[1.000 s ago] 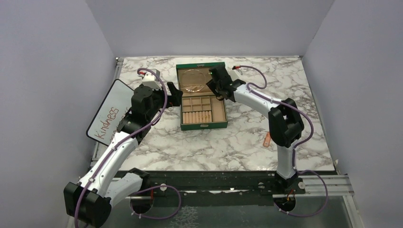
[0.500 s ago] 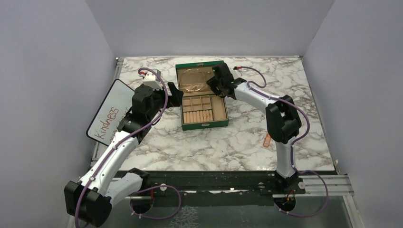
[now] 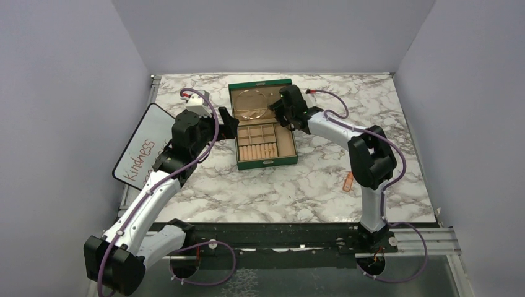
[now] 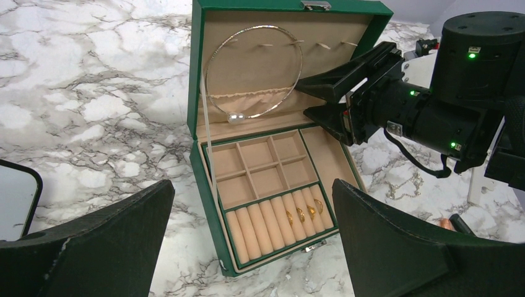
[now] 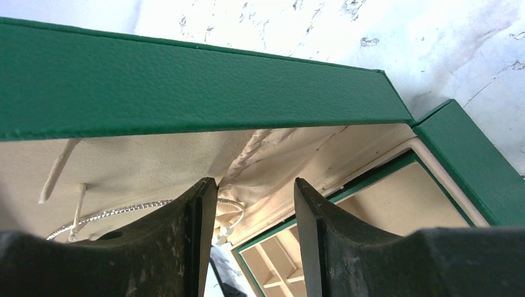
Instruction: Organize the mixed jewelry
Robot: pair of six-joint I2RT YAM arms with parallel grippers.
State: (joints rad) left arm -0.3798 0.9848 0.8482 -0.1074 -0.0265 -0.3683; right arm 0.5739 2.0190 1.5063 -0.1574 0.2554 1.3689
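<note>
Right fingers (image 5: 167, 247), apart, sit under the box lid (image 5: 186, 80) beside the hung necklace (image 4: 235, 117), likely seating it; left fingers (image 4: 93, 247) gape idle.

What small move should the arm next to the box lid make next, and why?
Probably the right gripper should stay at the lid and close its fingers there by the necklace. Its jaws stand open and empty close beside the necklace hoop, which hangs inside the lid; the rings sit in the front rolls.
</note>
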